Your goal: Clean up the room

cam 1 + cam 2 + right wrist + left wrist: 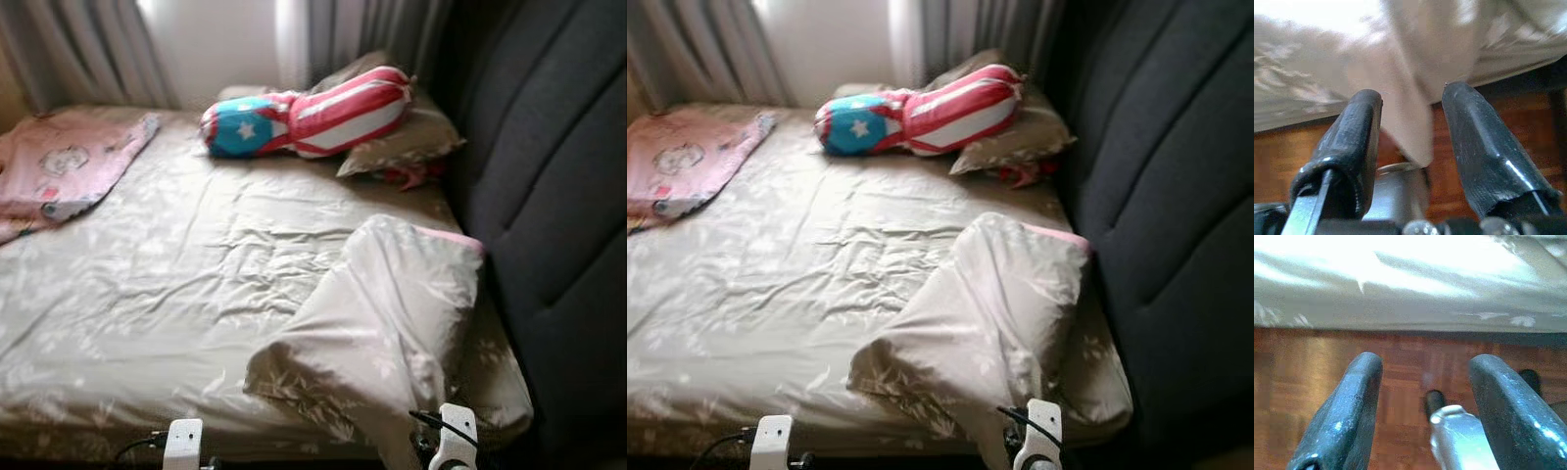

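The folded beige blanket (387, 313) lies on the bed (186, 264) beside the dark headboard (549, 196), its long axis running from the bed's near edge toward the striped bolster (313, 113) and pillow (402, 142); one corner droops over the edge. The right gripper (1411, 132) hangs with fingers apart either side of that drooping corner; the left gripper (1422, 391) is spread wide over the wooden floor (1312, 367). The pink quilt (59, 166) is cut off at the frame's edge.

Daylit from curtained window (211, 39) at 12 o'clock. Glare blown out on sheet (1415, 259) in wrist views. Headboard (549, 196) at 3 o'clock dim. Soft overall blur.
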{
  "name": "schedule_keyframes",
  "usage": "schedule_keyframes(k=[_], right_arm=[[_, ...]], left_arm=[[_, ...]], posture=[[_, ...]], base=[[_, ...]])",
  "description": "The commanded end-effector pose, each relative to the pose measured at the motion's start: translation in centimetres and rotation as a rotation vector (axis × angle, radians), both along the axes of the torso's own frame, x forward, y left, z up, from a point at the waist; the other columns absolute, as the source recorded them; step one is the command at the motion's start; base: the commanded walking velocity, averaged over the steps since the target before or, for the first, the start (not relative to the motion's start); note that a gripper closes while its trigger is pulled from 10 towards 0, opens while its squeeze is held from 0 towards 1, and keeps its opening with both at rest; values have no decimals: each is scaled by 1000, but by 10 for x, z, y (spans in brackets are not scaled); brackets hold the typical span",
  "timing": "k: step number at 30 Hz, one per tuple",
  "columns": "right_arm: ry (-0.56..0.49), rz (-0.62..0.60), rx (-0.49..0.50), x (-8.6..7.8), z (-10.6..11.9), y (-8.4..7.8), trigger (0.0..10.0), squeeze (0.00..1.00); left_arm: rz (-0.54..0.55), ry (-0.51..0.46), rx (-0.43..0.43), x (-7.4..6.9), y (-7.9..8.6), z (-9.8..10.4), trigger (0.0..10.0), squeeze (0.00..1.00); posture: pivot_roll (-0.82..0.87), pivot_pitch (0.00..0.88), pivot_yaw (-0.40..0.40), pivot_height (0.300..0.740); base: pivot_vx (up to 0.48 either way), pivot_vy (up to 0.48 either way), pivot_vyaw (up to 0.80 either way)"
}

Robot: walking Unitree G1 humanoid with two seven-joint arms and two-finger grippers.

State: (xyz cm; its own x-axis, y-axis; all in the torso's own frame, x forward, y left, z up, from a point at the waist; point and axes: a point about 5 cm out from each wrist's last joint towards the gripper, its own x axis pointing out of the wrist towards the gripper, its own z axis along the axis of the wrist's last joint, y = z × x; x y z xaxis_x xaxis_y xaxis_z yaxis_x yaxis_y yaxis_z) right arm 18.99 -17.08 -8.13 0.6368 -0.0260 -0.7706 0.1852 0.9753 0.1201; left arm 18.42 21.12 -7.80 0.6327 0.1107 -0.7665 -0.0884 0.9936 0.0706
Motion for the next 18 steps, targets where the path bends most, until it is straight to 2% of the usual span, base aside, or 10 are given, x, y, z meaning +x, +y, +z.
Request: schedule_keyframes(k=[1, 12, 18], right_arm=[[4, -12, -11, -1, 0, -7, 10000, 0], [-14, -15, -1, 3, 2, -6, 10000, 0], [-79, -36, 11, 16, 10, -5, 10000, 0]], left_arm=[[-6, 16, 1, -3, -1, -2, 10000, 0], [-10, 7, 1, 0, 1, 0, 10000, 0], [-18, -34, -1, 6, -1, 3, 10000, 0]], posture=[[23, 14, -21, 740], [25, 15, -19, 740], [22, 19, -19, 740]], base=[[0, 0, 0], [0, 0, 0], [0, 0, 0]])
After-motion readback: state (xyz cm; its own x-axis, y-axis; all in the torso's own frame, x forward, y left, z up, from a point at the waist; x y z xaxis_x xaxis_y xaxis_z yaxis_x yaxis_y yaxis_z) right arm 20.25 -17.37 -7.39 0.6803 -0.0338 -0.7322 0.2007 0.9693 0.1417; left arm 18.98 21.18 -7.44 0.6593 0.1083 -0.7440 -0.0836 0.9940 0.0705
